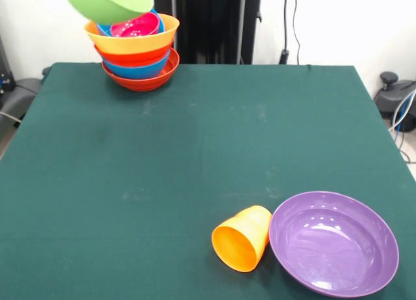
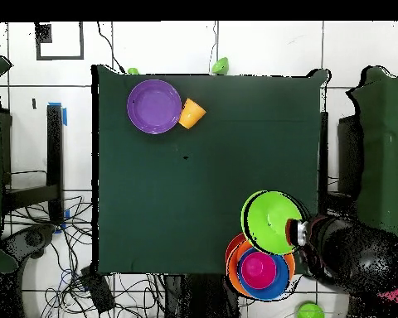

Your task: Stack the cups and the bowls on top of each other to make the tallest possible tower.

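Observation:
The tower [image 1: 140,65] stands at the table's far left corner: a red-orange bowl at its base, then blue, red-orange and a wide orange bowl [image 1: 130,41], with a small magenta bowl [image 1: 135,26] inside on top. A green bowl [image 1: 107,1] hangs tilted just above the tower. In the overhead view my gripper [image 2: 297,233] is at the rim of this green bowl [image 2: 269,222] and holds it beside the tower [image 2: 258,268]. The orange cup [image 1: 242,238] lies on its side, touching the large purple bowl [image 1: 333,243]. The gripper itself is out of the front view.
The table is covered in green cloth [image 1: 195,157]. The cup [image 2: 191,113] and the purple bowl [image 2: 153,106] sit at the corner opposite the tower. Small green things [image 2: 220,65] lie beyond the table's edge, and another [image 2: 308,310] near the robot's base.

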